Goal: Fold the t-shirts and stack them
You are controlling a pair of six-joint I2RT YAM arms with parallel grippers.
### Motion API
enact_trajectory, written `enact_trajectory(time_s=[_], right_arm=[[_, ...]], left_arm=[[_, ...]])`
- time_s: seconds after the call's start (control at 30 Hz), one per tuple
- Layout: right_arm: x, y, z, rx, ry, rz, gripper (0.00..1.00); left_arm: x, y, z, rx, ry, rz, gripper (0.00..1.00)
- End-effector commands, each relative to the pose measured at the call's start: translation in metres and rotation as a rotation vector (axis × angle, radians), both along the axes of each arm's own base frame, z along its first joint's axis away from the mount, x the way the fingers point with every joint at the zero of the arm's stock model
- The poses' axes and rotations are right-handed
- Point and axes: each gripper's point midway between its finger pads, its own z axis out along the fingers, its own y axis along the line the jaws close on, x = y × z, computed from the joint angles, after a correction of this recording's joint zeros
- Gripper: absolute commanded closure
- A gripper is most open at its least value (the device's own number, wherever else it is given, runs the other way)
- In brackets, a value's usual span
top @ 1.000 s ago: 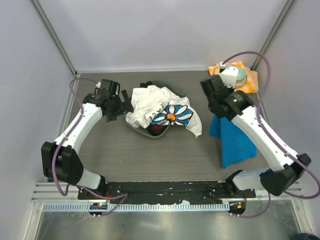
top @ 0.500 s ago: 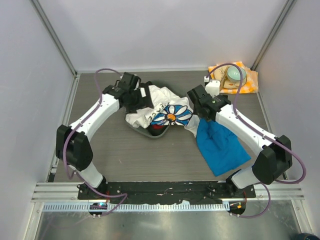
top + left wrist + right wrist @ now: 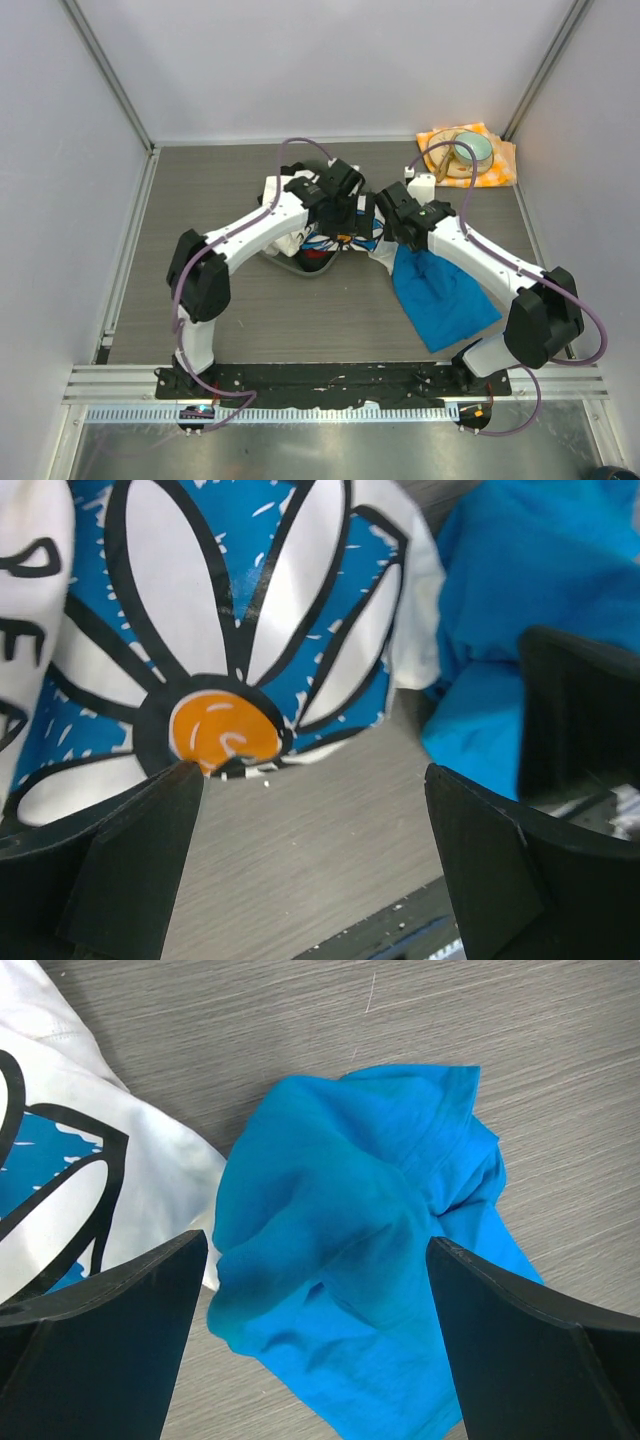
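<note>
Both pairs of jaws stand wide apart, gripping nothing. Below the right gripper (image 3: 315, 1260) the blue t-shirt (image 3: 360, 1190) lies crumpled and free, probably parked aside for folding. The left gripper (image 3: 310, 810) hovers over the daisy t-shirt (image 3: 230, 630), likely lining up a pinch. Off to one side of its jaws, black letters (image 3: 20, 610) on the white cloth are cut off, unreadable

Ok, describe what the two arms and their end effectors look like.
The left arm and right arm have rounded white links, black joints and a purple cable looping along each. The left end effector and right end effector each carry two matte black, wedge-shaped fingers.
</note>
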Motion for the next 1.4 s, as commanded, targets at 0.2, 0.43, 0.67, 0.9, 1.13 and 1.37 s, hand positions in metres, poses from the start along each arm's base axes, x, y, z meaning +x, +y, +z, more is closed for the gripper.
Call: enact_trajectory(time_s=[0.2,0.43,0.67,0.9,1.13,1.37], right_arm=[[-0.003,-0.007,0.017,0.046,-0.089,-0.027,0.03],[-0.007,-0.012,0.022,0.055,-0.106,-0.032,0.02],[-0.012,-0.016,0.016,0.05,-0.091,-0.033,0.02],[-0.013,-0.015,0.011,0.054,-0.084,-0.029,0.02],[-0.014,-0.016,0.008,0.054,-0.081,-0.03,0.02],[-0.014,-0.015,0.007,0.056,-0.08,-0.025,0.02]], left_arm=[[0.028,0.009,-0.036,0.196,-0.054,0.04,0.02],[0.044,0.016,-0.05,0.285,-0.085,0.051,0.25],[0.047,0.014,-0.066,0.307,-0.076,0.048,0.43],[0.048,0.011,-0.076,0.307,-0.067,0.043,0.68],[0.05,0.01,-0.073,0.296,-0.073,0.05,1.0],[0.064,0.024,-0.004,0.238,-0.179,0.104,1.0]])
